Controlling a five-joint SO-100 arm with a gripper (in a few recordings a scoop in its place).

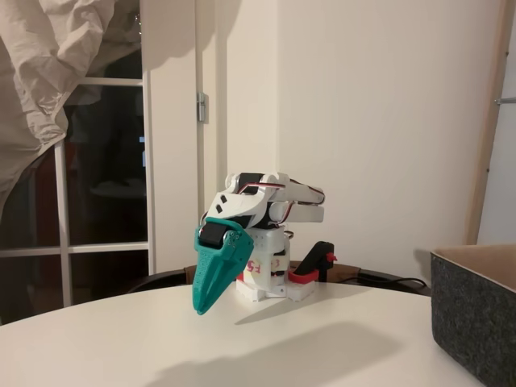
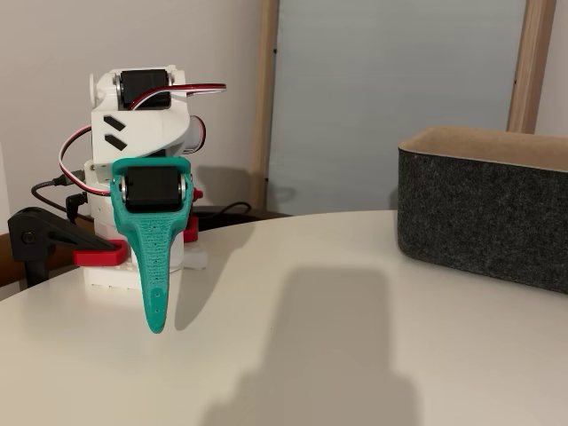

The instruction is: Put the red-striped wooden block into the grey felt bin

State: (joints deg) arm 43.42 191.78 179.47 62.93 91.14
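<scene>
- On the counter (image 1: 339, 339), pale and round, we find the arm folded over its white base, with the teal pincer (image 1: 203, 305) pointing mostly forward and slightly down, its tip well above the surface and near the base.
- Seen from a fixed view, the pincer (image 2: 156, 321) reads as one narrow teal blade; both fingers lie together with no gap we can make out, so we log it as clenched and carrying nothing.
- Bin (image 2: 484, 209): dark grey felt with a lighter inside, standing on the counter well apart from the arm, at the right edge in both fixed views. The rim shows, the floor of the bin (image 1: 476, 318) is hidden from these low angles.
- Block: we cannot place it. No red striped piece lies on the open counter between arm and bin, none sits in the pincer. The red near the base belongs to a clamp (image 2: 93, 256) and the robot's own mount.
- Our reading: either the block lies inside the bin, below the rim and out of sight, and the arm is parked at rest, or the block has not been set out. The pictures do not settle which.
- What is left, if not done: find the block, grip it, carry it across to the bin, let go above the opening.
</scene>
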